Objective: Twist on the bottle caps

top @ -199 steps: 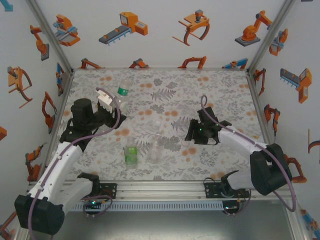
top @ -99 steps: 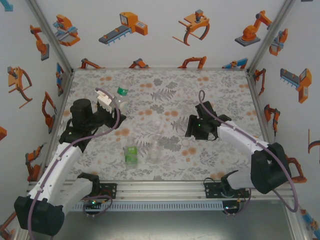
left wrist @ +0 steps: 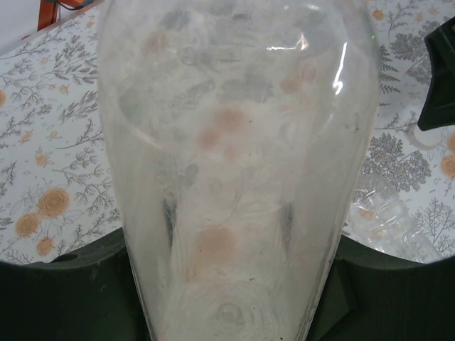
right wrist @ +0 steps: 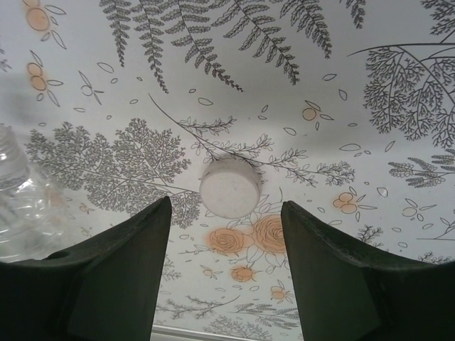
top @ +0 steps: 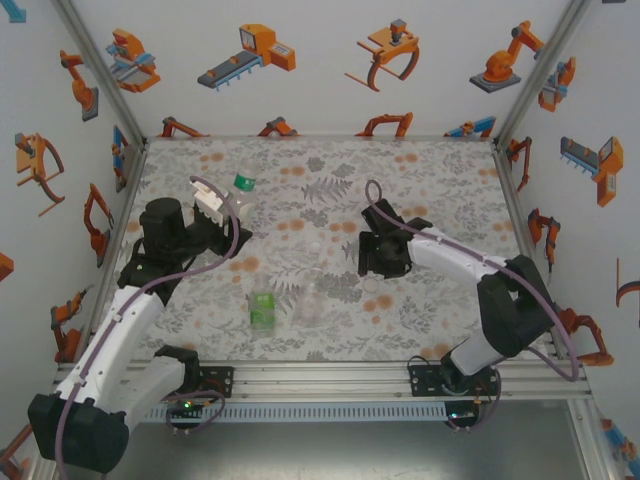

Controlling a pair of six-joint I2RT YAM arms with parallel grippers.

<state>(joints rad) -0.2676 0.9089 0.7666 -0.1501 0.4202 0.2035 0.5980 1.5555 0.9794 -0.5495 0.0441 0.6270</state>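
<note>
- Green-tinted, the short bottle (top: 262,308) stands beside the clear bottle (top: 310,300) at the near middle of the mat (top: 440,190); both necks look bare to us.
- One white cap (top: 372,285) lies loose just right of them.
- Beyond it, our right gripper (right wrist: 226,209) hangs released, jaws spread, with that same cap (right wrist: 229,187) lying on the mat between them, not yet pinched.
- Far left, our left gripper (top: 212,205) is clenched around the tall bottle (left wrist: 227,177).
- We judge that no cap is screwed on yet, so all three are left.

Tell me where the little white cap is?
In the right wrist view, the small round white plastic cap lies on the flowery mat between the open right gripper's fingers, with a clear plastic bottle to its left.
</note>
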